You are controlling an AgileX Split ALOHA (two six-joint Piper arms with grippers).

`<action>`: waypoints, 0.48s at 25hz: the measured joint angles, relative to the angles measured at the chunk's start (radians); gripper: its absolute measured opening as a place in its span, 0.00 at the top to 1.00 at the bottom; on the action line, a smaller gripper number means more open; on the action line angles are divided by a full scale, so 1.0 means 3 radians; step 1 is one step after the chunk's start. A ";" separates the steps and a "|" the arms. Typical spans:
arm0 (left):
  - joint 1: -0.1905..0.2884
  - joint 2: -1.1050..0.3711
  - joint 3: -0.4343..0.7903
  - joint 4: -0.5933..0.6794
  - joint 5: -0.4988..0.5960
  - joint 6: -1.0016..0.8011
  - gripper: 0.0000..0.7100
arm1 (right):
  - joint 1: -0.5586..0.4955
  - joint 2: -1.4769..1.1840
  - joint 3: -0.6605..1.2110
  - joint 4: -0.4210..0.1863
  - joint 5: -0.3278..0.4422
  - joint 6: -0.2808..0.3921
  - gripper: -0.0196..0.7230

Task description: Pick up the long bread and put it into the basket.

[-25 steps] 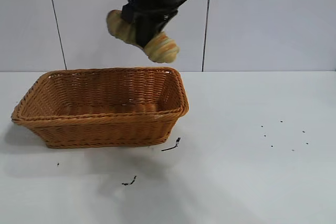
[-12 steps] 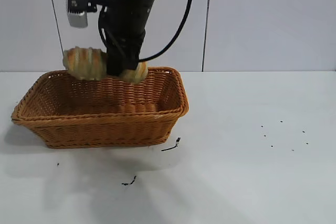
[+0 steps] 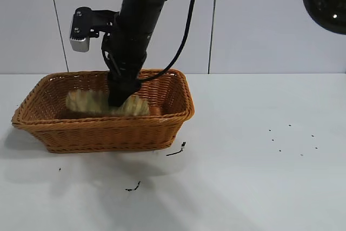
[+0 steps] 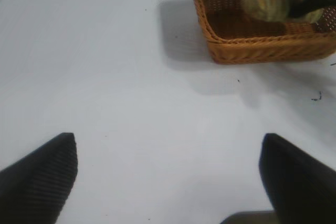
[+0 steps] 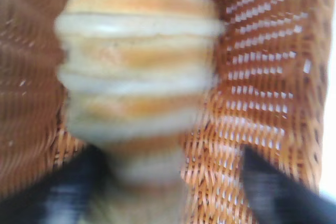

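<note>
The long bread (image 3: pixel 86 103), tan with orange-brown stripes, lies inside the woven wicker basket (image 3: pixel 102 123), towards its back. My right gripper (image 3: pixel 120 100) reaches down into the basket over the loaf's right part. In the right wrist view the bread (image 5: pixel 139 61) fills the space ahead of the right gripper (image 5: pixel 170 192). The jaws stand open, with basket weave (image 5: pixel 262 77) showing between the loaf and one finger. My left gripper (image 4: pixel 168 177) hangs open over bare table, far from the basket (image 4: pixel 262 45) and the bread (image 4: pixel 265 6).
Small black scraps lie on the white table in front of the basket (image 3: pixel 175 150) and nearer the front edge (image 3: pixel 133 187). Tiny dark specks (image 3: pixel 292 139) dot the table at the right. A white panelled wall stands close behind.
The right arm came down from above the basket into it with the bread. Its jaws, shut on the loaf before, now stand apart, and the loaf sits lower in the basket.
</note>
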 joint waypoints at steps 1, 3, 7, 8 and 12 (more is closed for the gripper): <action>0.0000 0.0000 0.0000 0.0000 0.0000 0.0000 0.02 | -0.0004 -0.0049 0.0000 0.0000 0.0004 0.0044 0.05; 0.0000 0.0000 0.0000 0.0000 0.0000 0.0000 0.02 | -0.0022 -0.0168 0.0000 0.0020 0.0004 0.0328 0.05; 0.0000 0.0000 0.0000 0.0000 0.0000 0.0000 0.02 | -0.0072 -0.0418 -0.0023 -0.0020 0.0018 0.1511 0.05; 0.0000 0.0000 0.0000 0.0000 0.0000 0.0000 0.02 | -0.0072 -0.0463 -0.0042 -0.0105 0.0054 0.1826 0.05; 0.0000 0.0000 0.0000 0.0000 0.0000 0.0000 0.02 | -0.0091 -0.0533 -0.0061 -0.0455 0.0288 0.3080 0.05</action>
